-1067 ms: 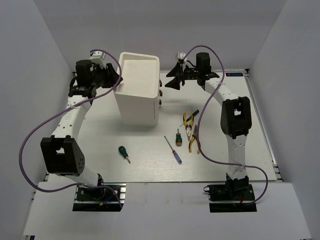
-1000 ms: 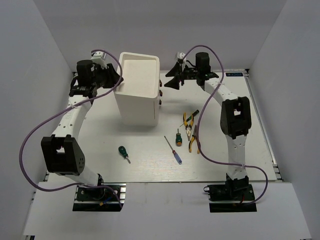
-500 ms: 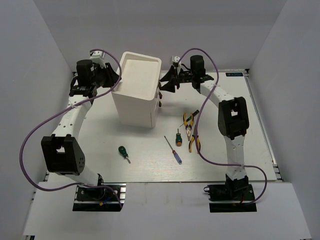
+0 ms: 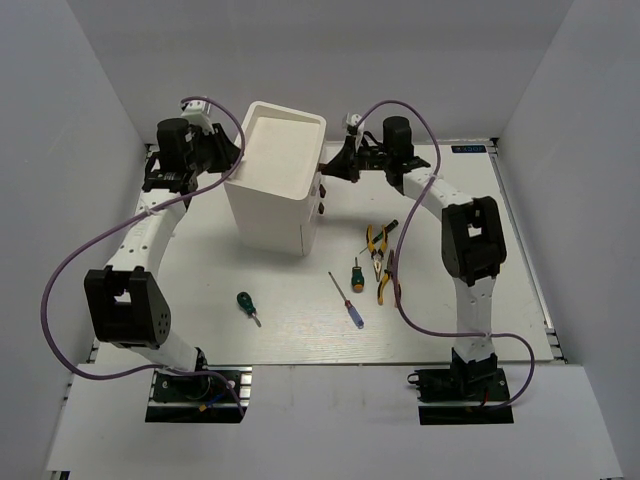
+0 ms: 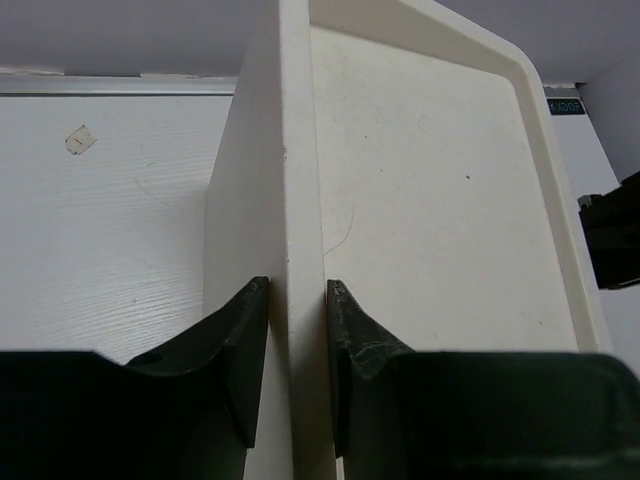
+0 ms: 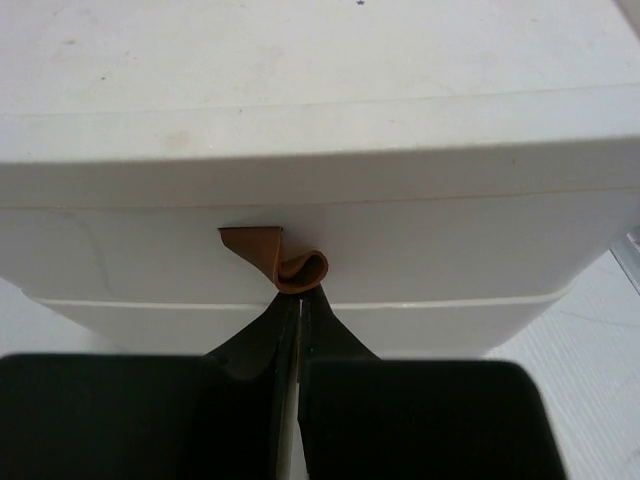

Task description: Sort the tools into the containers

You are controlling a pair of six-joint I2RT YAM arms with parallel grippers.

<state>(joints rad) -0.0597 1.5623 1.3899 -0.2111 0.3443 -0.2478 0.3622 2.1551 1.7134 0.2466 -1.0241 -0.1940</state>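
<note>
Cabinet rim [image 5: 295, 150] clamped in left gripper [image 5: 297, 290]; drawer tab [image 6: 290, 262] pinched in right gripper [image 6: 299, 302]; tools [image 4: 377, 240] well apart.

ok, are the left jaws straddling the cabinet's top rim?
Yes, one of the left jaws sits on each side of the cabinet rim.

White arms [image 4: 148, 240], black joints [image 4: 124, 305], purple cables [image 4: 397, 101].

Tall white boxy plastic cabinet [image 5: 430, 200]: smooth, matt (a few faint scuffs). Brown curled pull tab [image 6: 288, 262]: supple, leather-like. White tabletop [image 5: 110, 240]: matt, fine wood-grain texture.
</note>
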